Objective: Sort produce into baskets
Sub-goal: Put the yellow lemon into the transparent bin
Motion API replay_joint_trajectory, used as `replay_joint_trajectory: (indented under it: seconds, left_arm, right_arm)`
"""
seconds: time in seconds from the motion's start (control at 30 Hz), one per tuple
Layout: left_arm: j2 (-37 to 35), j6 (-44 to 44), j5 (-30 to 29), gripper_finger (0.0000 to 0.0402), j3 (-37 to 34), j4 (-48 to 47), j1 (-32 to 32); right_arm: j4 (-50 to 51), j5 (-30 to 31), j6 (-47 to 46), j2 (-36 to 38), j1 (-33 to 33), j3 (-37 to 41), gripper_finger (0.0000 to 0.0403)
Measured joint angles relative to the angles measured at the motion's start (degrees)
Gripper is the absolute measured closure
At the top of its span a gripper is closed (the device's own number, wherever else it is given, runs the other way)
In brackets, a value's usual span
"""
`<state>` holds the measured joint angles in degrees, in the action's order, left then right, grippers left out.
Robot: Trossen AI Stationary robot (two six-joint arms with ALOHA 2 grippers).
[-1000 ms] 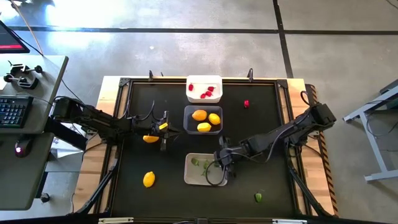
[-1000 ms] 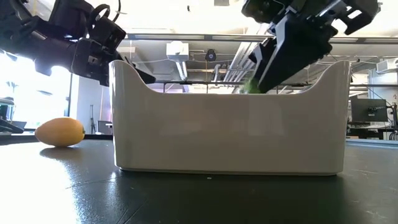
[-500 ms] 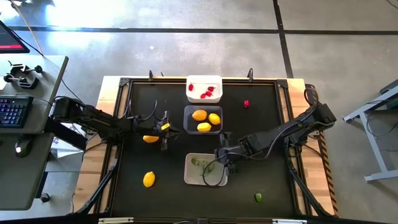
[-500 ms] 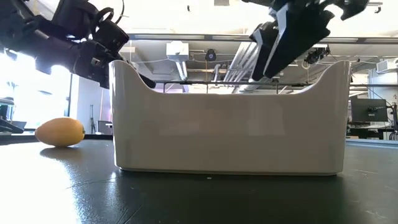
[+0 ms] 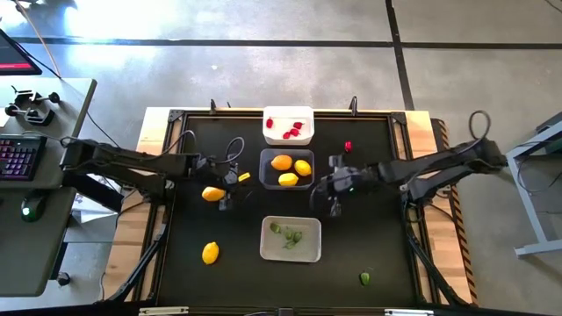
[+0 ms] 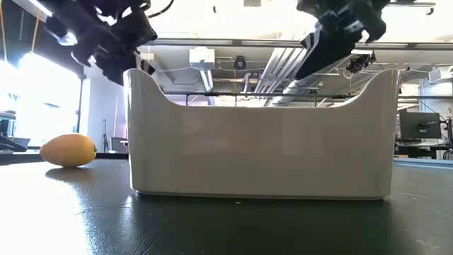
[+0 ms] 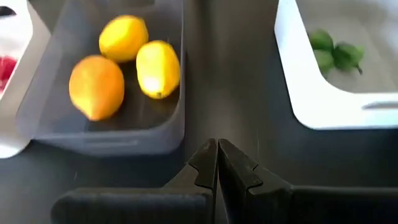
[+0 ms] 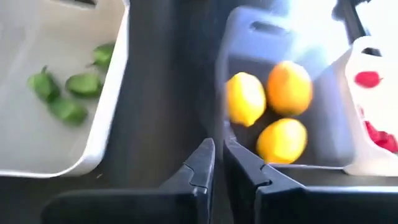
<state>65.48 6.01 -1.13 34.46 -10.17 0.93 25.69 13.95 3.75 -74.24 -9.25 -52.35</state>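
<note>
My left gripper (image 5: 233,186) is shut and empty, just left of the dark clear tray (image 5: 264,172), which holds three lemons (image 7: 124,62). One lemon (image 5: 212,194) lies on the table beside that gripper, and I cannot tell whether they touch. My right gripper (image 5: 325,190) hangs just right of the dark tray, empty, its fingers a narrow gap apart (image 8: 217,163). The pale grey tray (image 5: 266,250) holds green pieces (image 8: 65,93). The white tray (image 5: 305,112) holds red berries (image 5: 290,132).
On the black table lie a loose lemon (image 5: 210,253) at the near left, a red berry (image 5: 348,147) at the far right and a green piece (image 5: 364,278) at the near right. The low view shows the pale tray's wall (image 6: 262,156) close up.
My right gripper has let a green piece go into the pale grey tray. It has then risen and gone toward the far and right, to beside the dark tray. My left gripper has risen a little. The lemon beside it has stayed where it was.
</note>
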Motion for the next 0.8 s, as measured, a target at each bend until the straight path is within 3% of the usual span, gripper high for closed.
replay_joint_trajectory:
  seconds: [0.23, 0.4, 0.6, 0.8]
  left_arm:
    - [-0.70, -2.81, -1.20, 0.0401, 8.43, -19.04, 0.00]
    - [-0.52, -8.15, -1.29, 0.0399, 11.71, -30.33, -0.04]
    - [-0.49, -9.43, -1.31, 0.0368, 12.00, -40.19, -1.03]
    - [-0.45, -10.46, -1.13, 0.0305, 11.98, -46.35, -2.25]
  right_arm:
    - [-22.86, -1.08, 5.44, 9.12, 6.35, 15.67, 0.0400]
    - [-36.43, -6.68, 8.02, 11.47, 11.85, 22.27, 0.0398]
    - [-38.95, -9.00, 7.76, 11.68, 16.47, 23.19, 0.0401]
    - [-39.16, -9.07, 7.72, 11.68, 17.28, 23.19, 0.0402]
